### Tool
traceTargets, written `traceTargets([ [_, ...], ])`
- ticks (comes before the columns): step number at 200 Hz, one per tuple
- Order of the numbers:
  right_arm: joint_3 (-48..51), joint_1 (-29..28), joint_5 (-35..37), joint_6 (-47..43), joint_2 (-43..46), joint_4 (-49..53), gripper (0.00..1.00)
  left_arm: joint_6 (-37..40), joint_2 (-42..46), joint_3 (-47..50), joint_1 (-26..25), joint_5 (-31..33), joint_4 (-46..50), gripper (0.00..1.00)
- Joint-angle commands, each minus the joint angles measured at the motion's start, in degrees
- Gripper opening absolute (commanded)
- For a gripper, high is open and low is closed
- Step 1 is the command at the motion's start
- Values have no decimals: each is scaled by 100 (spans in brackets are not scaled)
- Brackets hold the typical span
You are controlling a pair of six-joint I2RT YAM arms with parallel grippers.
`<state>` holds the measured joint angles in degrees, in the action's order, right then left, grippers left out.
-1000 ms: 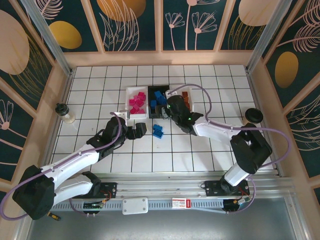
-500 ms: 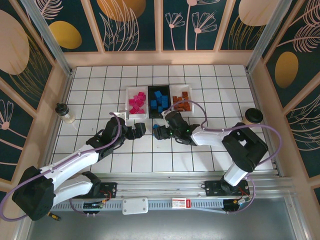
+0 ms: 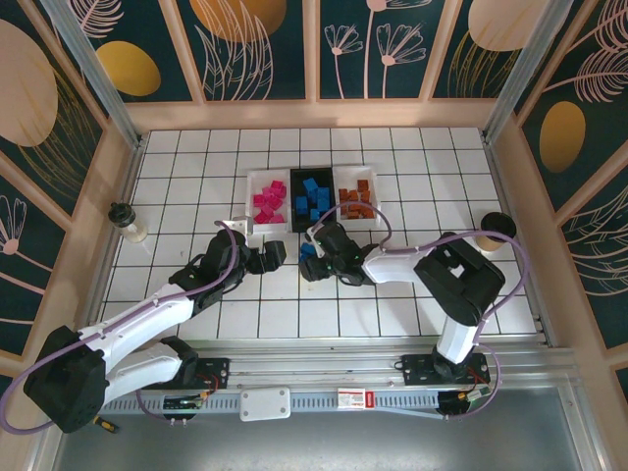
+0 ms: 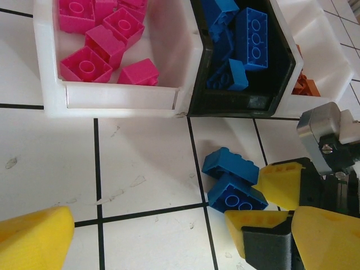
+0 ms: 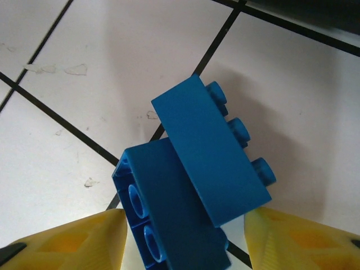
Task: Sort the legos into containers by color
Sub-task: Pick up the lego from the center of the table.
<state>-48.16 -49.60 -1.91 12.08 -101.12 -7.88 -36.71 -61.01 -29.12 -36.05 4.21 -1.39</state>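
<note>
Right claw (image 5: 181,236) low over tiled floor (image 5: 67,67), yellow fingers (image 5: 67,242) flanking two loose blue bricks (image 5: 208,152); whether clamped, we cannot tell. Bricks touch each other, just in front of black tray (image 4: 242,104) holding more blue. We note pink bricks (image 4: 101,39) in left white tray (image 4: 112,100), orange-brown bricks (image 4: 306,85) in right white tray (image 4: 315,39). Left claw (image 3: 270,257) nearby, jaws wide apart.
</note>
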Motion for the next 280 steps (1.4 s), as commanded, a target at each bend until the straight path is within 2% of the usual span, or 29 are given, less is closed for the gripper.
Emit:
traceTargets([
  [1, -225, -173, 222, -234, -217, 360, 58, 17, -6, 10, 10, 98, 68, 99],
  [41, -402, -260, 415, -288, -341, 462, 63, 13, -60, 12, 10, 56, 43, 99],
  [77, -416, -281, 319, -269, -311, 436, 50, 10, -60, 43, 11, 82, 42, 99],
  [133, -164, -331, 306, -166, -23, 382, 25, 23, -66, 52, 9, 71, 18, 99],
  [167, 219, -332, -96, 19, 358, 311, 16, 57, -77, 21, 11, 80, 11, 99],
  [204, 854, -336, -471, 251, 1091, 197, 10, 40, -60, 8, 9, 76, -70, 99],
  [228, 1044, -319, -345, 330, 1712, 325, 7, 45, -99, -14, 9, 55, -81, 99],
  [257, 848, -32, -282, 263, 2349, 528, 5, 61, -148, -32, 11, 74, -55, 99],
  [280, 336, 357, -440, 109, 2255, 528, 4, 50, -147, -15, 10, 114, -50, 99],
])
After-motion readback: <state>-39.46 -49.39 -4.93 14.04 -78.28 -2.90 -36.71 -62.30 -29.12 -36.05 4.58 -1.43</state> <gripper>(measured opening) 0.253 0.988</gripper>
